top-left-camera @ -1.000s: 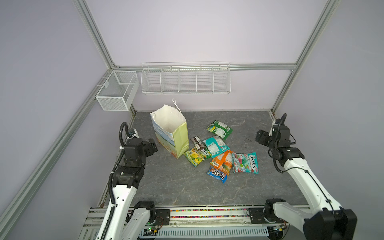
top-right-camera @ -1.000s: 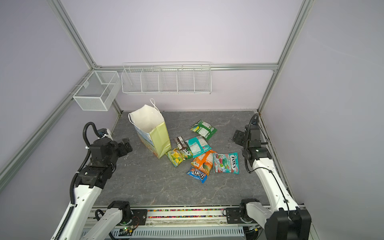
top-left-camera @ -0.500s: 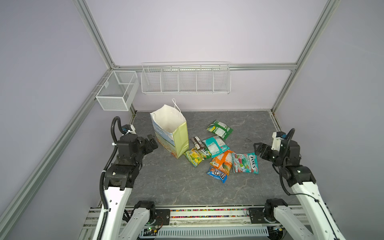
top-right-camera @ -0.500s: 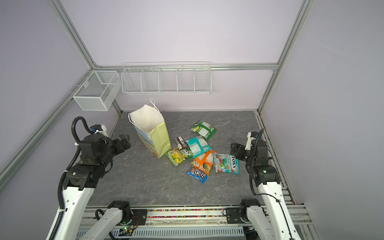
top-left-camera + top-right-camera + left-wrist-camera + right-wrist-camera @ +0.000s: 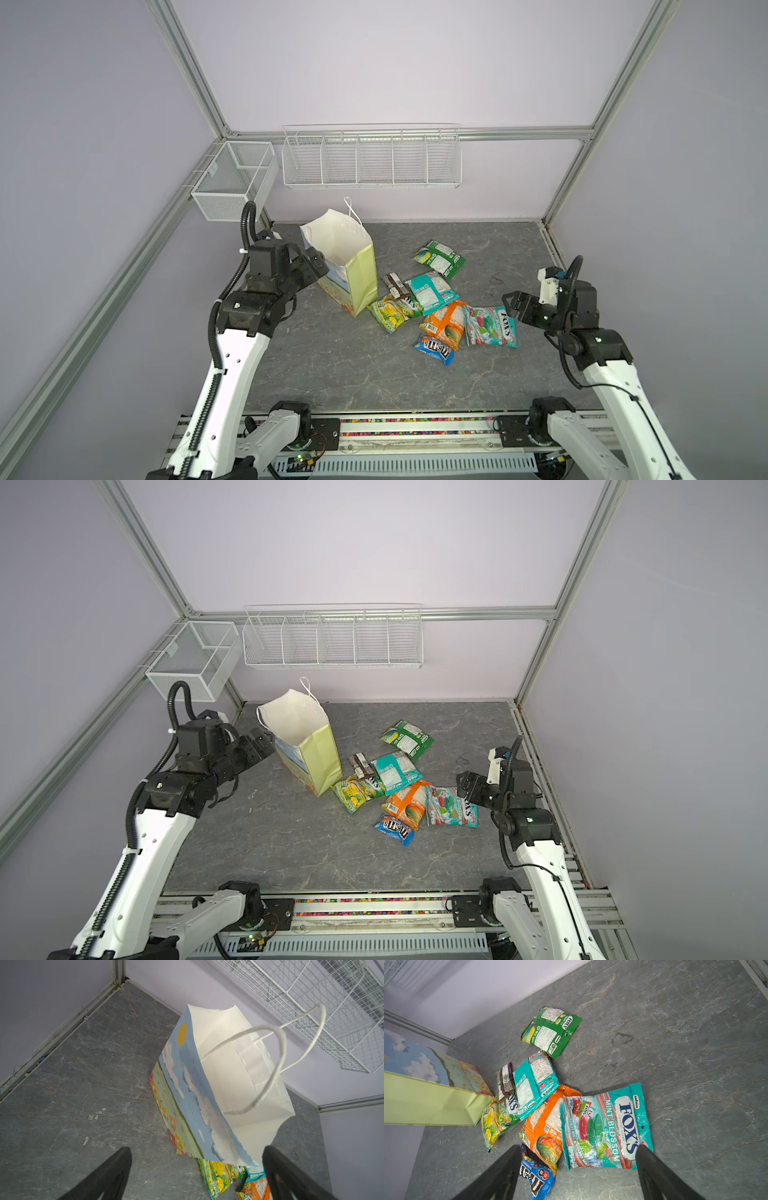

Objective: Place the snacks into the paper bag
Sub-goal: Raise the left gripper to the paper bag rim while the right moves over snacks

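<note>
Entry: Fox's Mint Blossom packet (image 5: pixel 606 1126). It lies flat on the counter (image 5: pixel 685 1064), the snack farthest from the paper bag (image 5: pixel 345 257), nearly square, with its lettering running toward your right fingers (image 5: pixel 654 1172). Those are spread wide, empty, just beyond it, on the nearer arm. Left fingers (image 5: pixel 108 1172): wide, empty, beside the bag's rim. Change: the right arm has moved a little closer to the packet.
</note>
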You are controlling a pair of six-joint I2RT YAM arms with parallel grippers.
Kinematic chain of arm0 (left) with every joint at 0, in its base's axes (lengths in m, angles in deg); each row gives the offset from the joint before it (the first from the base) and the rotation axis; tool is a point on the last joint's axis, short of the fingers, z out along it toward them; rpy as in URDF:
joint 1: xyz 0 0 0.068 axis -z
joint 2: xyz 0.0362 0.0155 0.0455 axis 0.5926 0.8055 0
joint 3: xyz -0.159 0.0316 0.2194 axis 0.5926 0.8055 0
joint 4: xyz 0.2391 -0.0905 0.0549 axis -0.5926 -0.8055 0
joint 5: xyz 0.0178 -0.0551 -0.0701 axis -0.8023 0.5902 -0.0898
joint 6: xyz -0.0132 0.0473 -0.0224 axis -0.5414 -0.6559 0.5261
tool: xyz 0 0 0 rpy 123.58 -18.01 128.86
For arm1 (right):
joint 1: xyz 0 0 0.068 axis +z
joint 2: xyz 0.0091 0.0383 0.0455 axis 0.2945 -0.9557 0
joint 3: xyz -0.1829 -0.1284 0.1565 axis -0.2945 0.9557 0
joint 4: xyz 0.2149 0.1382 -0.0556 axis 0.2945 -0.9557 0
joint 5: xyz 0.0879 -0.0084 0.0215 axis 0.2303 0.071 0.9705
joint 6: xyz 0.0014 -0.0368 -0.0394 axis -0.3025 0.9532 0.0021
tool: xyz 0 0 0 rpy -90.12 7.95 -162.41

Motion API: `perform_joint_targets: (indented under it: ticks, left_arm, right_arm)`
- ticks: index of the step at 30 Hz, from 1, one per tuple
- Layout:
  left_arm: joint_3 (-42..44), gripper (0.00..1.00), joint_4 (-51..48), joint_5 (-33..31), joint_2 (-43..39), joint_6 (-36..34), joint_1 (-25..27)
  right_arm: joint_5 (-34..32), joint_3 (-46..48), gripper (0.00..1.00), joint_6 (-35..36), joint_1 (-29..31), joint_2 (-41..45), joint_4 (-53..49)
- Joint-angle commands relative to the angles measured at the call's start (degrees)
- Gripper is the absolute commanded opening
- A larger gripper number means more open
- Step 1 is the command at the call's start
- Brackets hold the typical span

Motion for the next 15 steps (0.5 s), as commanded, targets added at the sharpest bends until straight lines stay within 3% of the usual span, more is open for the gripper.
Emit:
perform_joint_targets:
  ticks: [1, 8, 15]
  left_arm:
    - [-2.96, 0.99, -2.28, -0.49, 2.68, 2.98, 0.40]
    - [-5.38, 0.94, -1.05, -2.46, 7.26, 5.27, 1.77]
    - [-6.24, 0.81, 0.08, -4.42, 10.73, 6.12, 2.33]
  right_arm:
    - [0.79, -0.06, 0.88, 0.44, 0.44, 0.54, -1.54]
    - [-0.45, 0.06, 0.88, 0.18, 0.50, 1.86, -2.02]
    - [0.27, -0.67, 0.88, 0.61, 0.68, -0.27, -3.12]
